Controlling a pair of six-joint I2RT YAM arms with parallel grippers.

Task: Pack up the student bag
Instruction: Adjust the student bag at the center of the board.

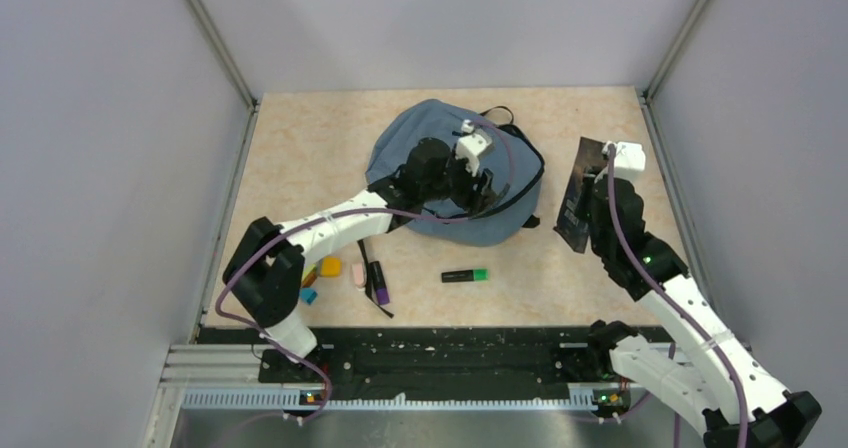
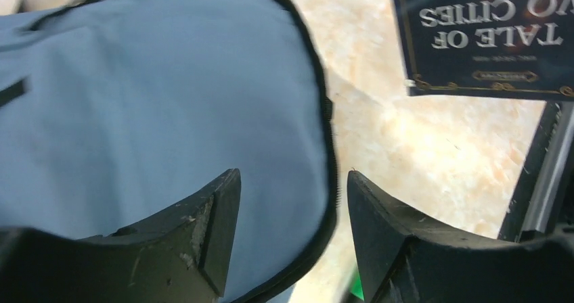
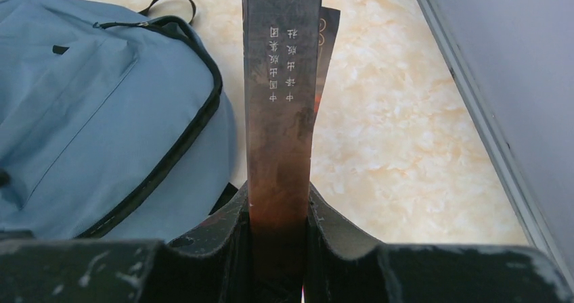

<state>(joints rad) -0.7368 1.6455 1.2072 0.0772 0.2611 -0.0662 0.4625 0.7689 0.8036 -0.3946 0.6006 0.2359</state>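
Student bag [image 1: 412,128]: lies centre-far on table, left of held book. Book "A Tale of Two Cities" [image 1: 577,203]: spine clamped in right gripper [image 3: 279,201], long axis pointing far. Left gripper [image 2: 292,181]: jaws apart, empty, over bag's right zippered edge; nearer arm.

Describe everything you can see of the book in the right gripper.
The book is a thin paperback with a near-black cover, a fine gold border and pale lettering reading in part TALE OF and CITIES. Its dark brownish spine bears small pale Chinese characters. It stands edge-on, clamped in the right gripper, to the right of the student bag and apart from it. Nothing else seems to touch it; whether its far end meets the table I cannot tell.
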